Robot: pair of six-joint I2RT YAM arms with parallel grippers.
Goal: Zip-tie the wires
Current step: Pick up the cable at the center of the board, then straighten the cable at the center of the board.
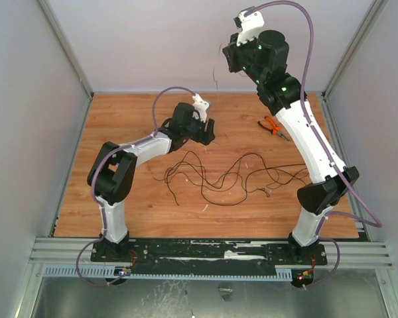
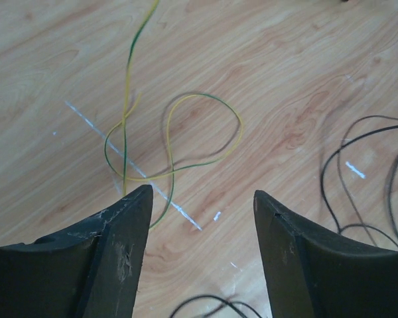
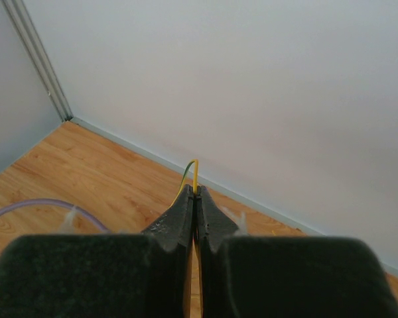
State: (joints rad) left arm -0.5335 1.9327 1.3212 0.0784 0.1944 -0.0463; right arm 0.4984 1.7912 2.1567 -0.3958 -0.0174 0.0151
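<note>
The right tool is raised high, close under the top camera. Its jaws are pressed together on one thin yellow-green wire, whose short end stands up just above the tips. From there the wire hangs down, and its lower part lies in a loose loop on the table, right below the left tool. The left tool hovers low with its jaws standing apart and nothing between them; it touches no wire.

The black wires lie spread in floppy loops on the table between the two arms, not gathered at all. The orange-handled pliers rest apart from them, near the right arm.

In my judgement the task is at an early stage. Only one strand is lifted, the tangle is not yet bundled, and I see no tie closed around anything. A few small pale pieces lie on the table, but they are too small to say what they are. Left to do: collect the strands together, put a tie around them and pull it tight.
</note>
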